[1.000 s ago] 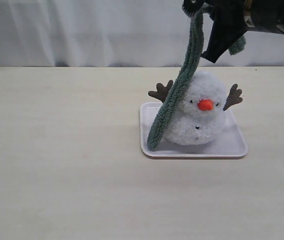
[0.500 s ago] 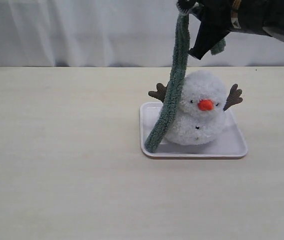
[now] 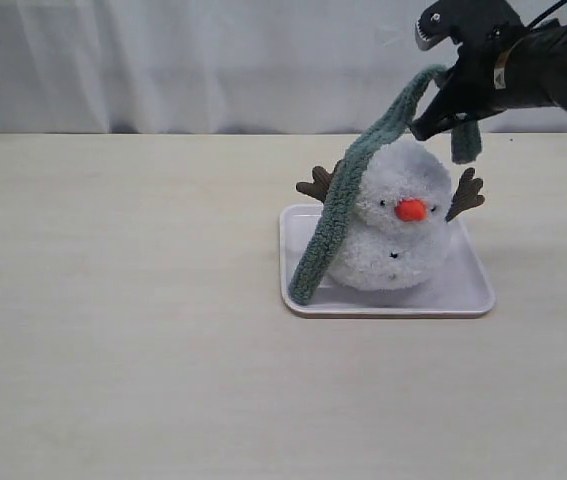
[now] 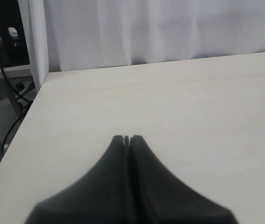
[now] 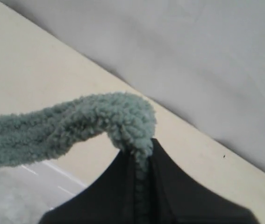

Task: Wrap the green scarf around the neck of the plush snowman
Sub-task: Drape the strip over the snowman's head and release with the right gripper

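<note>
The plush snowman (image 3: 395, 220) stands upright in a flat white tray (image 3: 463, 292), facing the camera, orange nose and brown twig arms showing. The green scarf (image 3: 338, 205) runs from the tray's left front corner up across the snowman's left side and over the top of its head to my right gripper (image 3: 450, 98), which is shut on it above and right of the head. A short scarf end (image 3: 466, 140) dangles below the gripper. In the right wrist view the scarf (image 5: 76, 123) is pinched between the fingers of my right gripper (image 5: 140, 149). My left gripper (image 4: 126, 138) is shut and holds nothing, over bare table.
A pale wooden table (image 3: 123, 330) stretches around the tray. A white curtain (image 3: 213, 60) hangs behind it. The left wrist view shows the table's left edge, with cables and furniture legs (image 4: 3, 70) beyond.
My right gripper has swung right and down with the scarf. The scarf, which hung almost straight at the snowman's left, now lies slanted over the top of its head.
</note>
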